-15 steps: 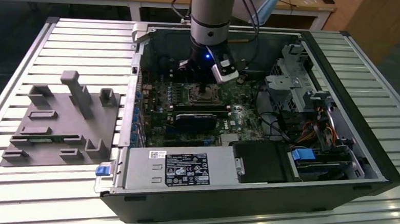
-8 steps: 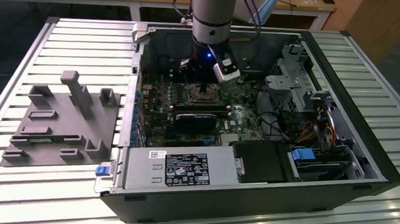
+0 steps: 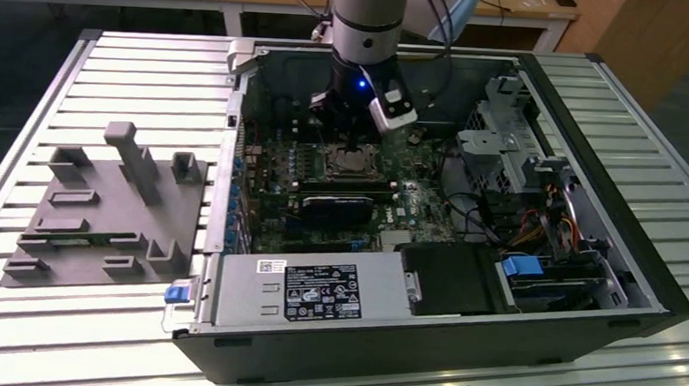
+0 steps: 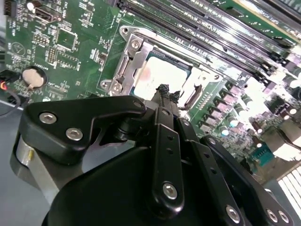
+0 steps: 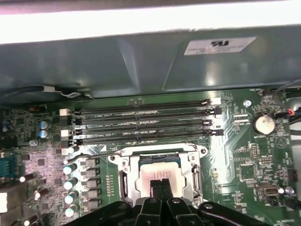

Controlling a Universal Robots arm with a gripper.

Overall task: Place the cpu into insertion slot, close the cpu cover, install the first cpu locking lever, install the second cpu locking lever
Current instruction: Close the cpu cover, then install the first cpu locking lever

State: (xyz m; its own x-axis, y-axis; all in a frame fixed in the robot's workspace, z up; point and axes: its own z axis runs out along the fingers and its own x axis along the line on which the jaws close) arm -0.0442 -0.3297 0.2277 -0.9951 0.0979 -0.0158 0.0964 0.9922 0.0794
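The cpu (image 5: 160, 172) shows its dull silvery top inside the insertion slot (image 5: 159, 157) on the green motherboard. The cpu cover (image 5: 132, 178), a silvery frame, lies flat around it. In the second wrist view the cpu (image 4: 162, 74) sits in the window of the cpu cover (image 4: 132, 62). My gripper (image 5: 161, 184) is shut, its two black fingertips pressed together just over the cpu's near edge with nothing visible between them. The exterior view has my gripper (image 3: 347, 144) hanging straight above the socket (image 3: 353, 164) inside the open computer case.
Long black memory slots (image 5: 146, 122) run just beyond the socket, and a coin battery (image 5: 263, 123) sits to one side. In the case are a black block (image 3: 334, 208), a power supply (image 3: 316, 289) and a drive cage (image 3: 513, 140). A grey fixture (image 3: 108, 207) lies at the exterior view's left.
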